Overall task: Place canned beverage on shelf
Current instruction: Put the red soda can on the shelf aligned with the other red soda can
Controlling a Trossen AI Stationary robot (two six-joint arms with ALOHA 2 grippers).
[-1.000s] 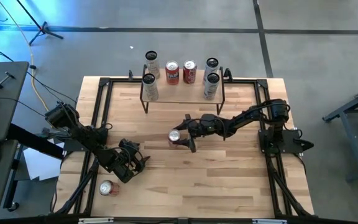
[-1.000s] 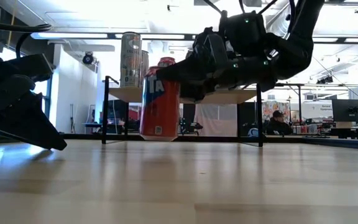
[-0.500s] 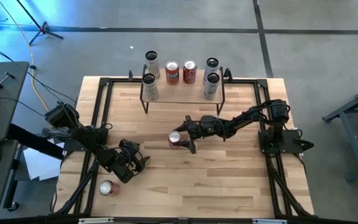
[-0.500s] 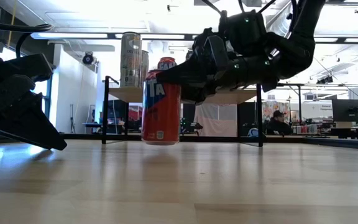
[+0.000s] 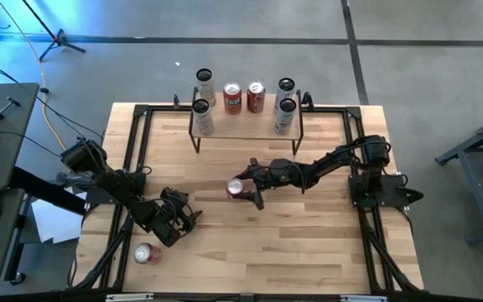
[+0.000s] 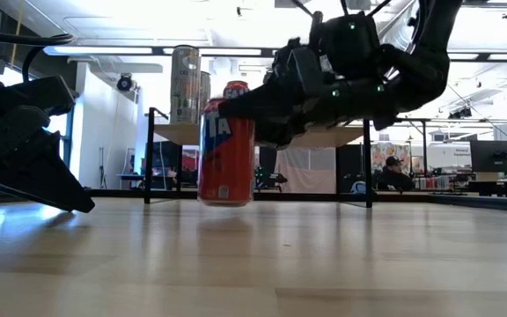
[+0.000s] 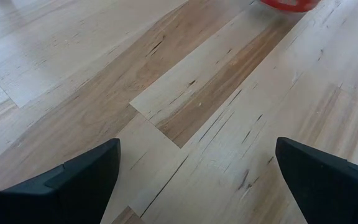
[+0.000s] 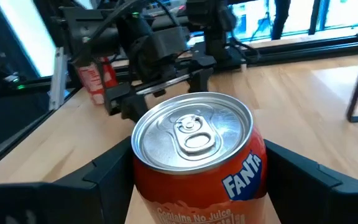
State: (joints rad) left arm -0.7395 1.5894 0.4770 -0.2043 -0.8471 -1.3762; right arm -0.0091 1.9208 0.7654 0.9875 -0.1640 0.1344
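An orange Fanta can (image 8: 194, 155) stands upright between the fingers of my right gripper (image 5: 243, 189), mid-table in front of the shelf (image 5: 246, 127); that gripper is shut on it. The shelf is a low wooden riser on black legs at the far edge, and several cans stand on it. My left gripper (image 5: 176, 220) waits open over the bare wood near the front left, its fingers (image 7: 82, 180) wide apart. Another red can (image 5: 145, 253) stands upright near the front left corner. My right gripper pinches the orange can's upper side wall (image 8: 253, 180) between its two fingers (image 8: 114, 171), one on each side just below the lid. The fingers come in nearly level from the table's right side. The can stays upright, its base (image 6: 225, 201) just above the tabletop.
Black rails (image 5: 128, 159) frame the tabletop on the left, right and far sides. The shelf's thin legs (image 6: 150, 158) stand behind the held can. Open wood (image 5: 292, 243) stretches across the front half of the table.
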